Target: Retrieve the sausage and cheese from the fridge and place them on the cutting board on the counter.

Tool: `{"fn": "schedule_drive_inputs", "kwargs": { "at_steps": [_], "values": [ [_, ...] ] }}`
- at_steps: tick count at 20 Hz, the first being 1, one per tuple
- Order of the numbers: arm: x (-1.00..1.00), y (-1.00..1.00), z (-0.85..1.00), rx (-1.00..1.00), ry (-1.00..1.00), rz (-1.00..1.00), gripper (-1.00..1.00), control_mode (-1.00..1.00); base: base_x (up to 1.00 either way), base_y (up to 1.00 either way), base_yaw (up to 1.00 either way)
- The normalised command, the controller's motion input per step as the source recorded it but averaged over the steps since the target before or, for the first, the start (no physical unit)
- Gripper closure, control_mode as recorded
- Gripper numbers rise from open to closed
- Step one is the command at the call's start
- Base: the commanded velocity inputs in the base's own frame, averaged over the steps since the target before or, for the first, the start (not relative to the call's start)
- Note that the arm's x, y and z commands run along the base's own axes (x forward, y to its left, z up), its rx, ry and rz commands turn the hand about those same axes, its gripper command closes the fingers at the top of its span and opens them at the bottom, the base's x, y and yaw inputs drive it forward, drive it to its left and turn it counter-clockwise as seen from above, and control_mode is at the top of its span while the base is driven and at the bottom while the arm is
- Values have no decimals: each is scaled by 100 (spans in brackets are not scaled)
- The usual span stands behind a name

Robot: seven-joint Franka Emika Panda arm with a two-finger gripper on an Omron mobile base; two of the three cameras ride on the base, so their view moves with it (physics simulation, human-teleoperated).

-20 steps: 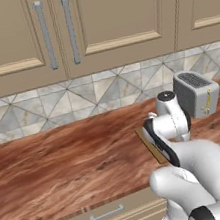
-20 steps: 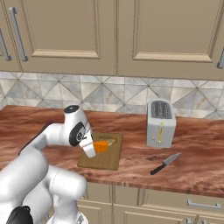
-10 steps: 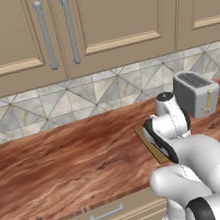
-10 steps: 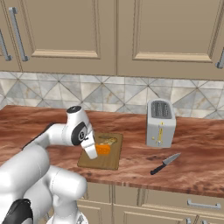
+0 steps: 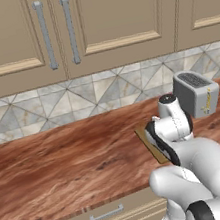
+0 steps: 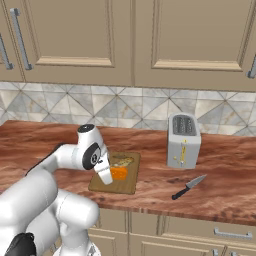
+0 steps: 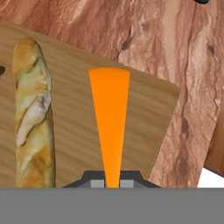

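Observation:
My gripper is shut on the cheese, an orange wedge that points away from the fingers over the tan cutting board. From the right base view the cheese hangs low over the cutting board, beside the gripper. I cannot tell whether the wedge touches the wood. The board lies on the reddish counter, mostly hidden behind my arm in the left base view. The sausage's tip shows on the board at the hand view's left edge, and the fridge is out of view.
A baguette lies along the board beside the cheese, toward the wall. A silver toaster stands to the board's right, with a black-handled knife in front of it. Beige cabinets hang above the tiled backsplash.
The hand with the cheese has sunk slightly toward the board. Nothing else has moved.

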Motion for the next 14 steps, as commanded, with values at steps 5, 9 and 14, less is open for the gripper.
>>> {"fn": "schedule_drive_inputs", "kwargs": {
  "at_steps": [5, 9, 14],
  "values": [
    [19, 0, 0, 0, 0, 0, 100, -100, 0, 0, 0],
    [25, 0, 0, 0, 0, 0, 100, -100, 0, 0, 0],
    [15, 0, -4, 0, 0, 0, 100, -100, 0, 0, 0]
  ]
}}
